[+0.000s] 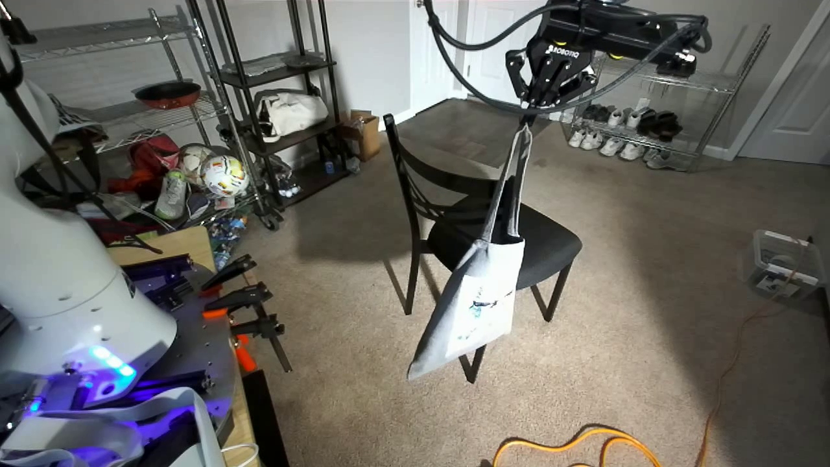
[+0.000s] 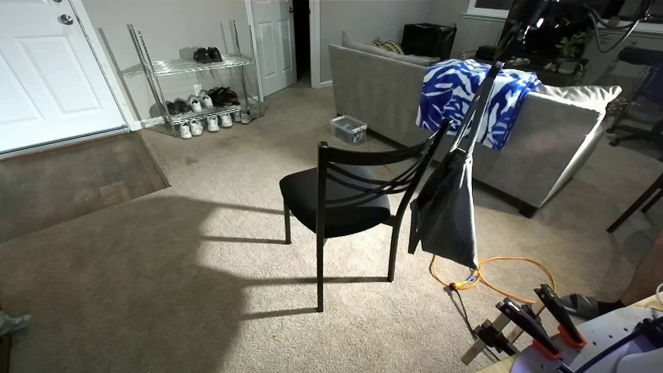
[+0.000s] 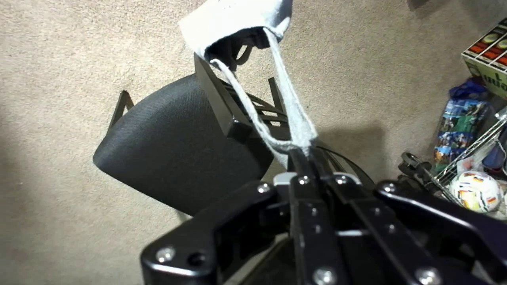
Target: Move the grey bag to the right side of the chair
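In an exterior view we see a rack (image 2: pixel 176 66) at the upper left, the chair (image 2: pixel 349 220) in the middle, then the bag (image 2: pixel 450 217) just right of it, hanging from the jaws at the upper right; the wrist view shows us these pinching its handles (image 3: pixel 300 124).

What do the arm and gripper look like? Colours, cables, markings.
Arm: smooth, rounded white shell, blue lights at the base. Gripper: black, angular linkages, silver bolt heads, white ROBOTIQ lettering. Dark cables loop alongside.
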Tool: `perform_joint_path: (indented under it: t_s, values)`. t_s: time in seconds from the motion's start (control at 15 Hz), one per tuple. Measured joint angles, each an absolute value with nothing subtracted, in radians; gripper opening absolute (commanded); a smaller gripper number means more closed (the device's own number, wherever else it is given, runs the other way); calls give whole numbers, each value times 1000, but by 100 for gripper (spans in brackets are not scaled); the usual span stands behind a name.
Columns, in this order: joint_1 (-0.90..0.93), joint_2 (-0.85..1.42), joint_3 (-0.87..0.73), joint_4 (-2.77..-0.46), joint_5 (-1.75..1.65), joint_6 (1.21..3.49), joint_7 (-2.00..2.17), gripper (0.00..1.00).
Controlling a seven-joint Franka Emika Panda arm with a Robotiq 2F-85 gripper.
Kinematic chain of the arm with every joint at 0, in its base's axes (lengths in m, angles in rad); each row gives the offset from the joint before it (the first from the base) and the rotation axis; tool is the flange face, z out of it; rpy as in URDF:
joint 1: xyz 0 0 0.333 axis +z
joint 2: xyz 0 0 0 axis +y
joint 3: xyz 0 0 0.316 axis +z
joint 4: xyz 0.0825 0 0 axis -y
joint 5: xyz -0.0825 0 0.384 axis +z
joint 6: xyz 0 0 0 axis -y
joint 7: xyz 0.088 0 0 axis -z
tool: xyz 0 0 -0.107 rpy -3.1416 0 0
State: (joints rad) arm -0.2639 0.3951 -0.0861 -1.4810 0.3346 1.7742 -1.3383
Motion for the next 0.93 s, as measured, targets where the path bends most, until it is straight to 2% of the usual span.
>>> perform_joint_path:
  t_s: [0.93]
  values:
    - [-208, 519, 1, -1295, 344, 1771, -1243, 1]
